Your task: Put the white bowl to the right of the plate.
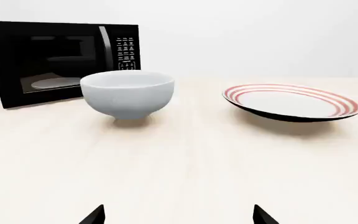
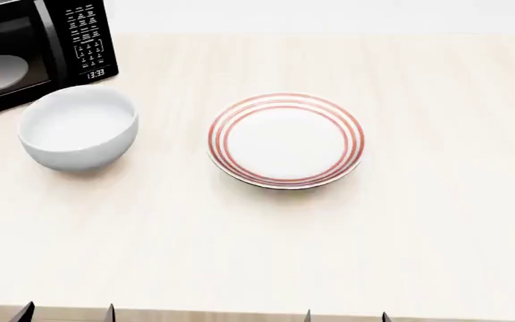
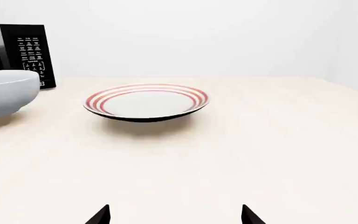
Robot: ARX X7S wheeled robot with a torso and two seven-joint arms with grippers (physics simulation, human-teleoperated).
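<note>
While white bowl (image 2: pixel 78 127) sits left, plate (image 2: pixel 285 139) lies apart.

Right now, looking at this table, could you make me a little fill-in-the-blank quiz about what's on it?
1. The white bowl sits to the ____ of the plate in the head view.
2. The plate's rim carries two thin ____ rings.
3. The black appliance behind the bowl is a ____.
4. Both the left gripper and right gripper are ____, holding nothing.

Missing words: left; red; microwave; open
</note>
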